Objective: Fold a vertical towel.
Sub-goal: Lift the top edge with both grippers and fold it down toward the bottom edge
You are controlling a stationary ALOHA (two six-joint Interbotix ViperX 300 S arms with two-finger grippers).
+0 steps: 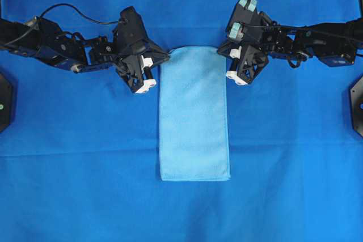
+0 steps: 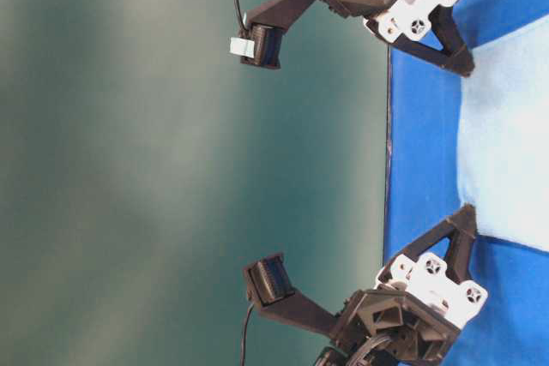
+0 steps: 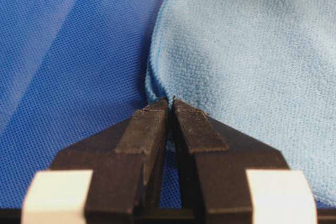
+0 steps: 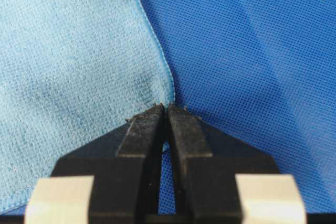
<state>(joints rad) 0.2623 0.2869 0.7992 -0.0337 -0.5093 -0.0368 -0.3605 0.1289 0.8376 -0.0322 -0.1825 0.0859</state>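
Now, line by line:
Towel (image 1: 194,114): lies flat and lengthwise on the table cloth (image 1: 295,140), long sides running up and down the overhead view, between the two arms.
Left gripper (image 3: 170,103): pinched together on the towel's upper left corner, cloth bunched at the tips.
Right gripper (image 4: 165,107): pinched together on the towel's upper right corner, at the stitched edge.
Far end of towel: flat, well apart from both grippers.
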